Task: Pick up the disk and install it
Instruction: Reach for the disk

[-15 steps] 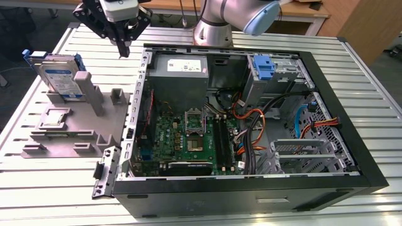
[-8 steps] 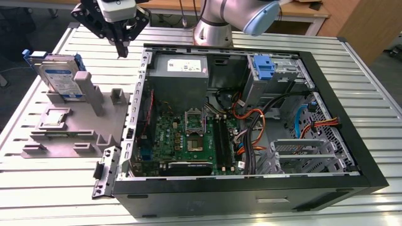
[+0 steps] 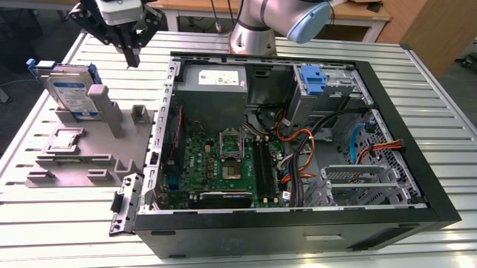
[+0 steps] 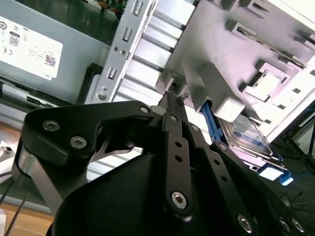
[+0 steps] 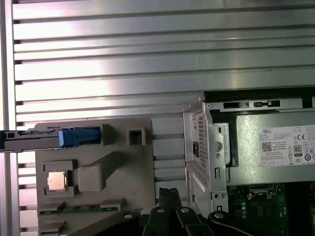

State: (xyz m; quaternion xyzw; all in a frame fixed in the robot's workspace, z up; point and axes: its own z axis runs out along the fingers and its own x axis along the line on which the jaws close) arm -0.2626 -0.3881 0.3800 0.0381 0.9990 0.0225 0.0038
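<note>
Claw (image 3: pixel 133 60) near upright disk (image 3: pixel 72 92), shut

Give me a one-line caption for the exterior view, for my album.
Robot gripper hovers near the disk, upright in its grey stand beside the open computer case.

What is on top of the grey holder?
The disk stands upright in a slot; a small square chip lies flat. The holder covers the disk's lower edge.

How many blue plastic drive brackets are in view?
2. One frames the silver-grey rectangular hard drive standing in the grey fixture; the other bracket is inside the black computer case. More may be hidden.
</note>
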